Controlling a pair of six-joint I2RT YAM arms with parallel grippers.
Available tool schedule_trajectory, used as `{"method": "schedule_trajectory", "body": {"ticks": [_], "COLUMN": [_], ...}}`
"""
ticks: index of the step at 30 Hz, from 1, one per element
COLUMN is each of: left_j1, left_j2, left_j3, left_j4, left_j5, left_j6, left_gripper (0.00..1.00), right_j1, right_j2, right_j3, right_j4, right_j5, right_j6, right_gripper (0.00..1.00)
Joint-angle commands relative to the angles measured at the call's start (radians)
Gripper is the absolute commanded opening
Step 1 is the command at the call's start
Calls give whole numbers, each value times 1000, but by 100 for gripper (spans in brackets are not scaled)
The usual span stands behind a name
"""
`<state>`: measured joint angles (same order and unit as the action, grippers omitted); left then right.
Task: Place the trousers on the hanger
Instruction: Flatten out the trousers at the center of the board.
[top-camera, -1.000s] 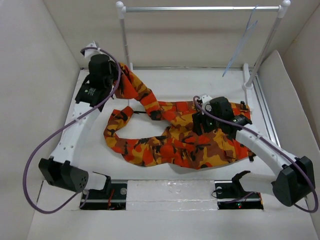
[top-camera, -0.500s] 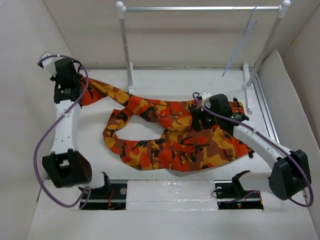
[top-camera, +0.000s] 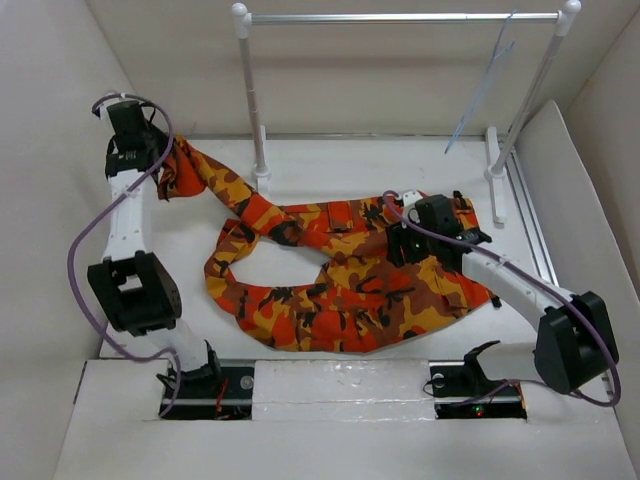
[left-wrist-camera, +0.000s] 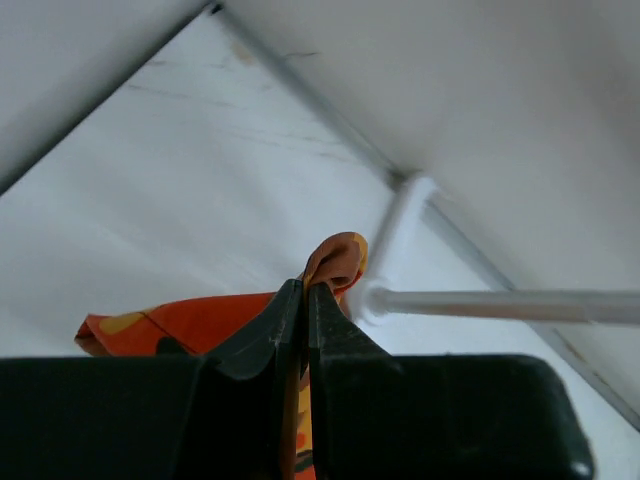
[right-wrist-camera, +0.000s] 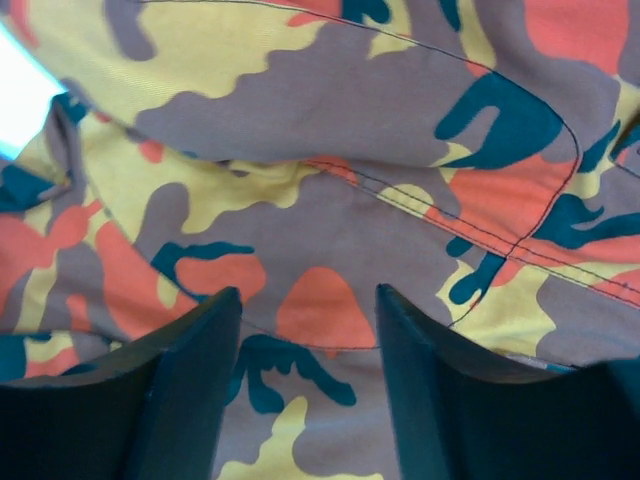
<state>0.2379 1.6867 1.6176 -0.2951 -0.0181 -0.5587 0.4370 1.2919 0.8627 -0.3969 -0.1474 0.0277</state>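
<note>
The camouflage trousers (top-camera: 350, 290) lie spread over the middle of the table. One leg is stretched up to the far left corner, where my left gripper (top-camera: 148, 172) is shut on its end. In the left wrist view the fingers (left-wrist-camera: 305, 288) pinch a fold of orange cloth (left-wrist-camera: 337, 260). My right gripper (top-camera: 405, 245) sits low over the waist part, open. In the right wrist view its jaws (right-wrist-camera: 308, 300) stand apart with trouser fabric (right-wrist-camera: 330, 150) just beneath them, not pinched. The pale blue hanger (top-camera: 485, 85) hangs from the rack's bar at the back right.
A rack with white posts and a silver crossbar (top-camera: 400, 17) spans the back of the table; its left post (top-camera: 255, 120) stands just beside the stretched leg. White walls close in on the left, back and right. A metal rail (top-camera: 530, 220) runs along the right side.
My left arm swung out to the far left and back, drawing the trouser leg straight towards that corner. The whole garment slid a little left. The right gripper stayed over the waist.
</note>
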Motion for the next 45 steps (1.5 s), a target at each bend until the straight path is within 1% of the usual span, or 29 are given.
{"method": "schedule_trajectory", "body": {"ticks": [1, 3, 4, 5, 6, 7, 9, 10, 11, 12, 13, 14, 17, 18, 20, 21, 22, 25, 26, 28, 31, 34, 37, 38, 39, 40, 42, 43, 45], "left_j1": [-37, 6, 32, 113, 157, 191, 238, 253, 253, 264, 264, 273, 264, 252, 184, 152, 82, -26, -70, -94, -115, -155, -225, -250, -274, -326, -380, -458, -482], "left_j2": [-224, -289, -347, -367, -381, -395, -397, -389, -386, -381, -383, -390, -441, -455, -498, -508, -522, -525, -522, -490, -422, -352, -294, -286, -273, -271, -262, -246, -239], "left_j3": [-42, -144, -253, -306, -353, -455, -534, -586, -607, -626, -656, -668, -697, -699, -684, -680, -670, -659, -660, -659, -645, -630, -604, -599, -595, -585, -573, -550, -541], "left_j4": [139, 172, 177, 160, 156, 155, 149, 152, 152, 146, 146, 154, 180, 182, 165, 157, 149, 116, 117, 113, 94, 83, 68, 67, 67, 65, 60, 41, 33], "left_j5": [29, -38, -77, -82, -74, -42, -29, 7, 47, 62, 85, 98, 136, 135, 66, 37, -38, -155, -161, -149, -132, -128, -121, -125, -134, -144, -148, -152, -170], "left_j6": [-24, -50, -97, -125, -151, -205, -242, -256, -270, -285, -296, -308, -307, -288, -250, -206, -181, -106, -93, -66, -40, 5, 25, 31, 31, 33, 37, 40, 28], "left_gripper": [0, 0, 0, 0, 0, 0, 19, 43, 54, 63, 77, 81, 81, 80, 78, 78, 77, 77, 77, 78, 78, 78, 78, 77, 77, 75, 72, 64, 63], "right_j1": [-27, -76, -98, -125, -191, -223, -286, -337, -357, -383, -456, -495, -610, -626, -653, -667, -667, -681, -681, -681, -661, -661, -670, -670, -681, -681, -721, -753, -787], "right_j2": [21, -2, -18, -57, -77, -91, -95, -57, -57, 8, 44, 75, 148, 171, 278, 328, 413, 509, 544, 585, 641, 676, 667, 647, 626, 568, 515, 445, 423], "right_j3": [6, -26, -39, -48, -59, -73, -53, -4, 21, 50, 80, 129, 157, 167, 217, 296, 329, 421, 427, 462, 481, 457, 420, 380, 356, 337, 305, 309, 323], "right_j4": [61, 56, 56, 61, 76, 95, 141, 139, 136, 129, 118, 125, 225, 246, 216, 172, 132, 98, 110, 109, 86, 105, 163, 187, 217, 266, 309, 329, 320], "right_j5": [89, 109, 115, 132, 129, 123, 100, 130, 141, 181, 155, 120, 81, 86, 74, 78, 63, 3, -35, -96, -118, -142, -167, -169, -172, -175, -214, -242, -233], "right_j6": [47, 73, 110, 129, 141, 161, 173, 176, 176, 179, 176, 175, 179, 173, 164, 149, 100, 69, 69, 58, 51, 81, 118, 127, 136, 156, 170, 198, 204], "right_gripper": [60, 54, 49, 43, 43, 43, 55, 64, 67, 69, 70, 71, 74, 75, 77, 78, 79, 79, 79, 79, 79, 73, 36, 13, 1, 0, 0, 0, 0]}}
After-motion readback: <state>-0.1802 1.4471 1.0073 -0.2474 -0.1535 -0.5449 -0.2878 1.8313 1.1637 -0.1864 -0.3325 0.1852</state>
